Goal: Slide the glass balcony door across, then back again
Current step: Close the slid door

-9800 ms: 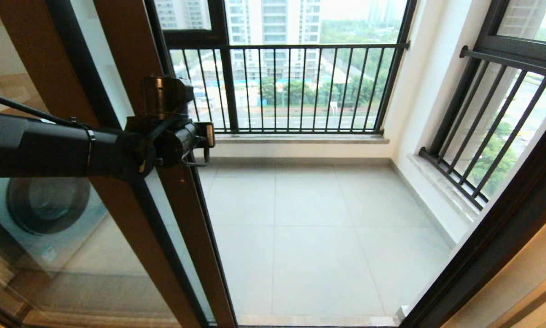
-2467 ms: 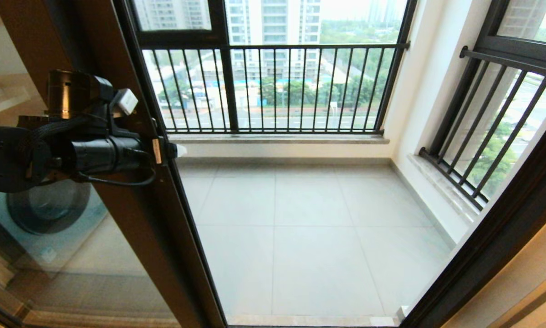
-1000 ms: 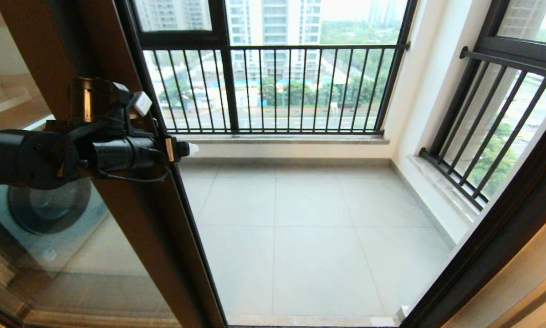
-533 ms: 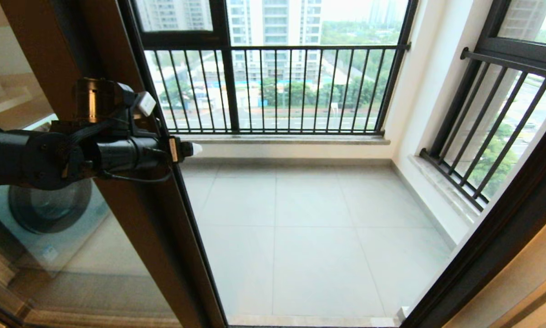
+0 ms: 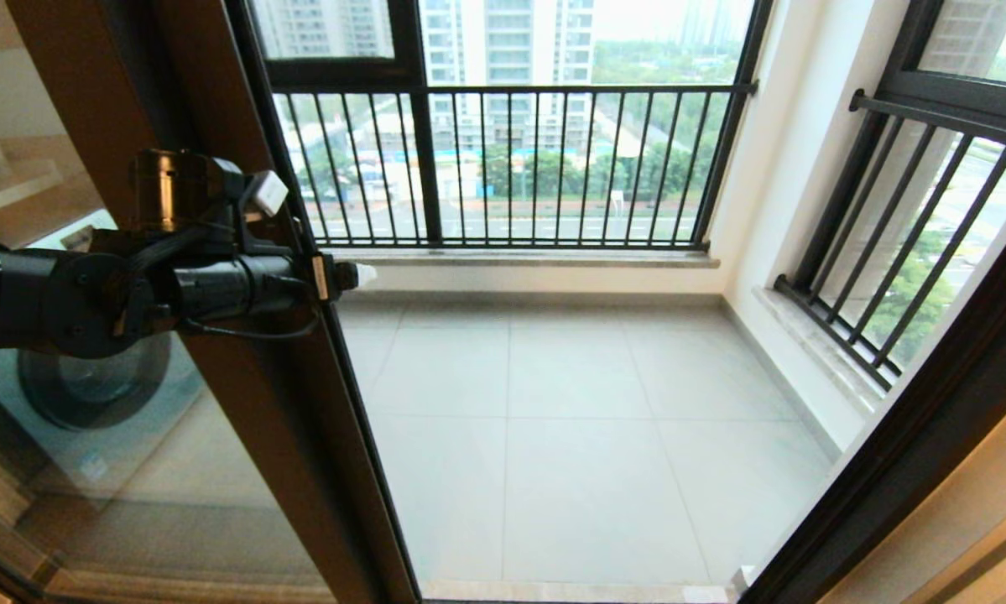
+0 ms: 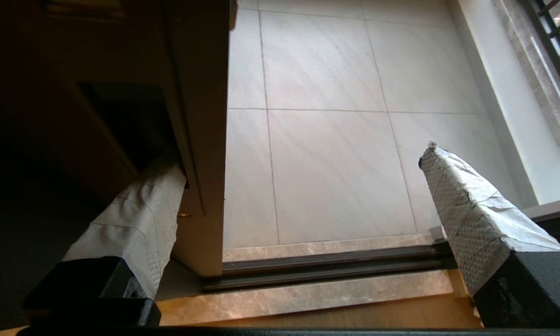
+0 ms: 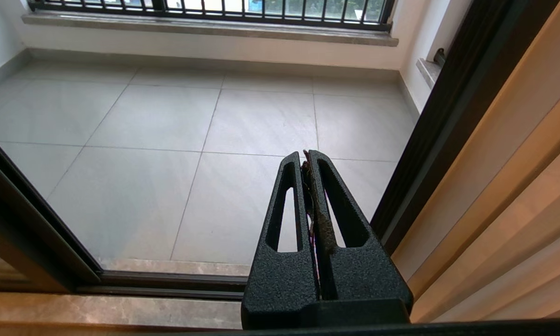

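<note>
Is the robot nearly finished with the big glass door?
About halfway, it seems. The brown-framed glass balcony door stands slid over to the left, leaving the doorway to the grey tiled balcony floor open. The open left pincer straddles the door's edge, one padded finger against the frame. Sliding it back remains. The right pincer waits shut.

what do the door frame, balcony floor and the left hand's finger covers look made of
Glass balcony door frame: likely brown coated metal, smooth with a satin sheen. Balcony floor: pale grey matte tiles, grout lines visible. Left hand fingers: wrapped in white, dimpled, creased tape or cloth over black bases.
</note>
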Available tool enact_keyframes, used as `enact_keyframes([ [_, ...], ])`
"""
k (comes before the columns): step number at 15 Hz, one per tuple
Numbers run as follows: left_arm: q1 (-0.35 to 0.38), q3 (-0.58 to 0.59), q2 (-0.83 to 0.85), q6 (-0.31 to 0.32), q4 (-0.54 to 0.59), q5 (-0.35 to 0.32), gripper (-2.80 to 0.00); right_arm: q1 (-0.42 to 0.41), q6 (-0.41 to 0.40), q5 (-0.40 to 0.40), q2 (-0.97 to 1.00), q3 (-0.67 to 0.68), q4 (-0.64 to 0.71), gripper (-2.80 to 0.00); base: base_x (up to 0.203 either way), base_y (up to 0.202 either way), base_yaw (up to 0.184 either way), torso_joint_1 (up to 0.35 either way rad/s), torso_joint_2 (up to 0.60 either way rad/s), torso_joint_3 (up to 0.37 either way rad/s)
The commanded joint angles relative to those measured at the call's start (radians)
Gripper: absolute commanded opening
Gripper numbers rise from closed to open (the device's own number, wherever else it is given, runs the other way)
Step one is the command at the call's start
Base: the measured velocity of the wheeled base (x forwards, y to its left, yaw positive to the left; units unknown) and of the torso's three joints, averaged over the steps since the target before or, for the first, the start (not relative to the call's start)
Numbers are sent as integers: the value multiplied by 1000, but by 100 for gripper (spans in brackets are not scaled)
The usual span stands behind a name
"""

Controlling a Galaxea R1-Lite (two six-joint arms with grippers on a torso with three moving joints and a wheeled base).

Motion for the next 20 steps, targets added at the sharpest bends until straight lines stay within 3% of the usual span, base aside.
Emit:
enact_keyframes([
  [1,-30,19,-1,-3,4,-8,0,0,0,0,0,0,0,-280,0,0,0,0,0,0],
  [14,-72,52,-30,-4,-2,-7,0,0,0,0,0,0,0,-280,0,0,0,0,0,0],
  [18,-78,100,-73,-3,-83,-10,0,0,-1,0,0,0,0,-280,0,0,0,0,0,0],
  [20,-81,127,-110,-3,-105,-58,0,0,-1,0,0,0,0,-280,0,0,0,0,0,0],
])
